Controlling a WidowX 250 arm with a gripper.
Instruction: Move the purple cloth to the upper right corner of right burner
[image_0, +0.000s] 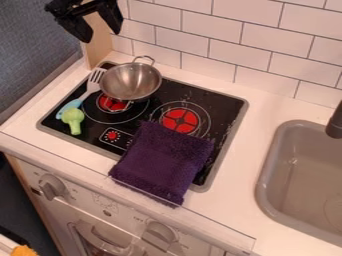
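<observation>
White counter (235, 176) frames 1 stovetop (226, 106), partly under purple cloth (163, 161).

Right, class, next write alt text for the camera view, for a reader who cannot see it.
A purple cloth lies across the front edge of the stovetop, its far end overlapping the right burner. A metal pan stands partly over the left burner, near a spatula and toy broccoli; an open gripper hangs upper left.

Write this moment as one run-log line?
gripper: open, empty, upper left | purple cloth: over stovetop front edge | pan: at left burner | next: probably grasp cloth
</observation>
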